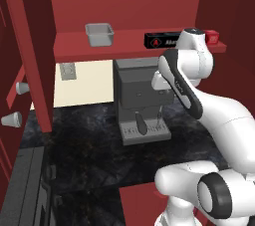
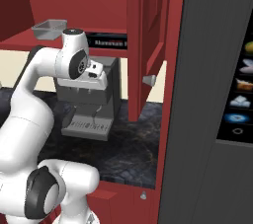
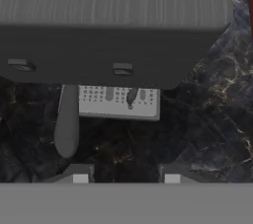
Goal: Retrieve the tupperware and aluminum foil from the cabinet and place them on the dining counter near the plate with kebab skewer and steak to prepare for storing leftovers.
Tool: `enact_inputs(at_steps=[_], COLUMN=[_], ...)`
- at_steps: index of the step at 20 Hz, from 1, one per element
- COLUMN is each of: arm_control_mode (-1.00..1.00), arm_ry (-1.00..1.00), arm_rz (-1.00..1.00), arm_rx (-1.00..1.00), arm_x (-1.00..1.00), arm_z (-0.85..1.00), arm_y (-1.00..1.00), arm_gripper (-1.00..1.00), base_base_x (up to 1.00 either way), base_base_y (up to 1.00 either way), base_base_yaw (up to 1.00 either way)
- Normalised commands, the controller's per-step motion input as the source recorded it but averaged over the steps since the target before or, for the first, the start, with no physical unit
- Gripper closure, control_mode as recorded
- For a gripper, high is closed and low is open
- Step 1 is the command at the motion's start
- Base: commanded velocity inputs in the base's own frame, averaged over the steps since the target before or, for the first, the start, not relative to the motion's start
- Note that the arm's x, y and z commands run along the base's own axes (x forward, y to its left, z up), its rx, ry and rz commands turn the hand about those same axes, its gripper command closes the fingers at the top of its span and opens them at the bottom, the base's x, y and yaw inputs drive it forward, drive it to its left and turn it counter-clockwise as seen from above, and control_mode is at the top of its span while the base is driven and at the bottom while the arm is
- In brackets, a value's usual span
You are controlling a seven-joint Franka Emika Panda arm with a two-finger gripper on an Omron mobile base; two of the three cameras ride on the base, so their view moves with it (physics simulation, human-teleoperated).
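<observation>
The tupperware [image 1: 99, 34] [image 2: 49, 28], a pale grey tub, rests on the red shelf of the open cabinet [image 1: 134, 47] [image 2: 20, 38], toward its left. To its right on the same shelf lies the aluminum foil [image 1: 160, 41] [image 2: 108, 42], a long black box partly hidden by my arm. My gripper [image 1: 160, 88] [image 2: 96, 81] [image 3: 125, 176] hangs below the shelf, in front of the grey coffee machine [image 1: 142, 95] [image 3: 113, 25]. It points downward and is open, with nothing between its fingertips. The dining counter and the plate are out of view.
A small red box [image 1: 212, 36] sits at the shelf's right end. Open cabinet doors [image 1: 35, 46] [image 2: 143, 45] flank the arm on both sides. A black marble-look counter [image 1: 89, 145] [image 3: 207, 119] carries the coffee machine. A tall dark grey appliance [image 2: 207, 99] stands to the right.
</observation>
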Motion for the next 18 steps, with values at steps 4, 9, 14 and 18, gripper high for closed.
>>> enact_inputs(at_steps=[4,9,14,18], arm_control_mode=[-1.00,-1.00,-1.00,-1.00], arm_ry=[-0.05,-0.23,-0.31,-0.24], arm_rz=[0.00,-0.02,-0.10,-0.18], arm_rx=[0.00,0.00,0.00,0.00], arm_x=[0.00,0.00,0.00,0.00], arm_z=[0.02,0.47,0.72,0.59], arm_y=[0.13,0.25,0.16,0.25], arm_gripper=[-1.00,-1.00,-1.00,-1.00], base_base_x=[0.00,0.00,0.00,0.00], base_base_y=[0.00,0.00,0.00,0.00], base_base_yaw=[0.00,0.00,0.00,0.00])
